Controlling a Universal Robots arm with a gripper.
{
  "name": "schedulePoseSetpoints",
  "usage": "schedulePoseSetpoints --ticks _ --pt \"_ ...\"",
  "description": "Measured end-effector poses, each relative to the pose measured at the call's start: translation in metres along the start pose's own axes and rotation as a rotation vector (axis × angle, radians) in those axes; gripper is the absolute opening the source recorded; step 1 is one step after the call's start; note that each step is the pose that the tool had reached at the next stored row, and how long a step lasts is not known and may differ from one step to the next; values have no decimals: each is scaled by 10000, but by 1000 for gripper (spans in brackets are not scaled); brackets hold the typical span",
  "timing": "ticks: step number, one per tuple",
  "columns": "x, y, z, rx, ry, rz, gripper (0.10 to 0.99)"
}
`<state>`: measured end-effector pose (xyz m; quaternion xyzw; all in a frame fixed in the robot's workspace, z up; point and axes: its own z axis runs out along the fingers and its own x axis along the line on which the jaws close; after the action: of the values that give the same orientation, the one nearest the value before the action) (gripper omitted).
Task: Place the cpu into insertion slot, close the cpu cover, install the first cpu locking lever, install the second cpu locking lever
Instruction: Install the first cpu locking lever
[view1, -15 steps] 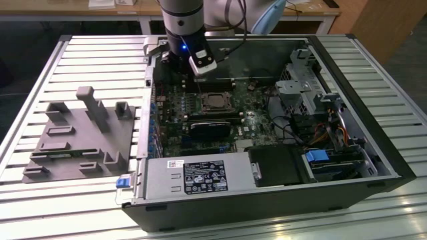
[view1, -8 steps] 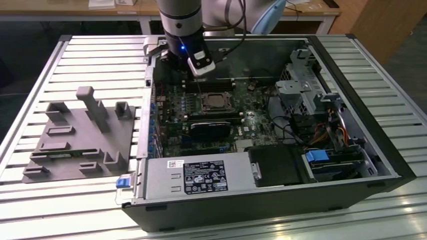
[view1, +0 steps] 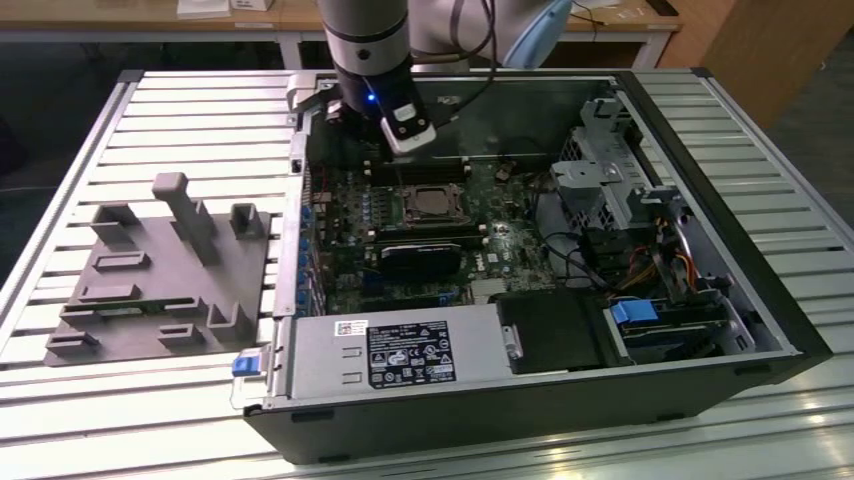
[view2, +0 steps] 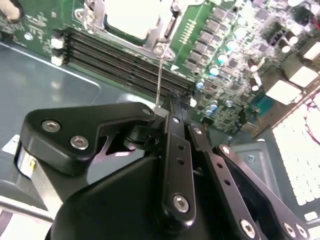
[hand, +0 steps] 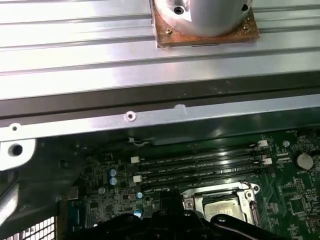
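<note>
The ribbed silvery metal table (view1: 174, 110) has a brushed sheen and carries a matt grey plastic fixture block (view1: 160, 270). The open computer case (view1: 534, 420) is dark, smooth painted sheet metal. The small square cpu (view2: 131, 17) has a dull silver-grey metal top. It is framed by the brighter silvery metal cpu cover (view2: 97, 15). The black tool (view2: 170, 107) looks matt and smooth, with shiny steel screw heads. The green motherboard (view2: 225, 60) is glossy.

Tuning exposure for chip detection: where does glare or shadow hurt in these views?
Exterior view: glare on the slatted table, computer case interior dim. Second wrist view: the cpu washes out white. First wrist view: bright table, motherboard shadowed.
</note>
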<state>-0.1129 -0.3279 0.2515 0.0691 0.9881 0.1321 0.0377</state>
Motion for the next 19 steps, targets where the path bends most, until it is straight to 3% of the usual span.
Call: schedulePoseSetpoints --ticks 9,13,15,19 --pt "-304 37 36 1 1 -1 106" --pt "-364 43 47 -2 -10 -4 106" --pt "-365 41 53 -17 -119 -32 106" --pt "-364 38 64 -75 -495 -132 106"
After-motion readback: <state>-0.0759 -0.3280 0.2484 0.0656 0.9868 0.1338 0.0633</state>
